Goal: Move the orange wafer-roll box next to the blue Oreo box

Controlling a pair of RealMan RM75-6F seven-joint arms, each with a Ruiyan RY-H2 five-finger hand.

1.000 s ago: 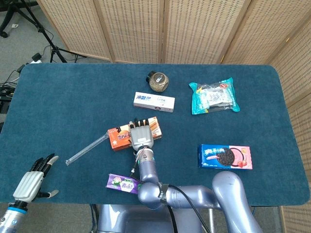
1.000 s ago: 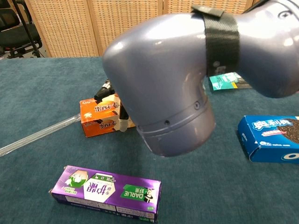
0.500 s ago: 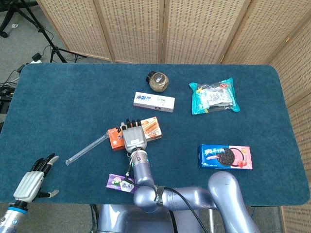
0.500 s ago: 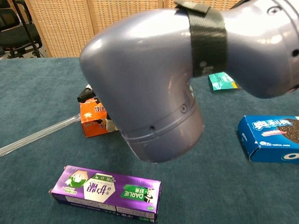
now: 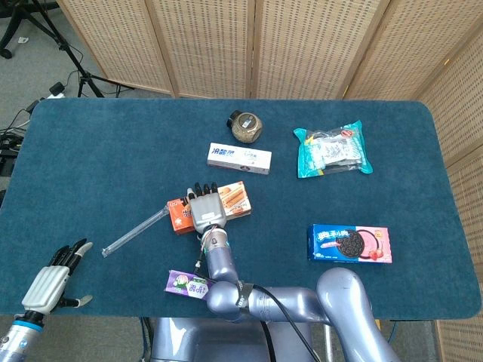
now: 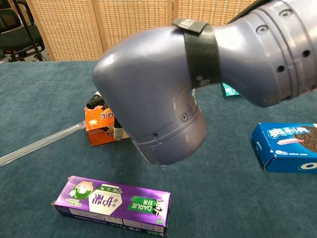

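Tabletop [image 5: 113,151] covered in dark blue carpet-like cloth carried every item. The right robot hand [image 5: 205,209] lay palm-down on the orange rectangular cardboard wafer-roll box [image 5: 235,199], its dark fingers [image 5: 202,188] reaching over the far edge; whether they actually gripped the box could not be told. In the chest view the grey right arm [image 6: 198,84] filled about a third of the frame, and only the left end of that orange box [image 6: 100,124] showed beside it. The box sat near the middle of the cloth, well apart from the blue-and-pink rectangular Oreo box [image 5: 349,243], which lay at about 4 o'clock from it, toward the right side.

The left robot hand [image 5: 53,277] hovered at the near-left corner, roughly 8 o'clock from the orange box, its fingers spread apart and holding nothing.

A clear thin plastic tube [image 5: 134,231] stretched from the box's left end toward 8 o'clock. A purple flat toothpaste carton [image 6: 113,204] lay at 6 o'clock from the orange box, near the front edge. At 12 o'clock from the box rested a white-and-blue long narrow carton [image 5: 240,158], and beyond it a round brown-filled glass jar [image 5: 245,127]. A teal plastic snack bag [image 5: 332,149] lay at about 2 o'clock.
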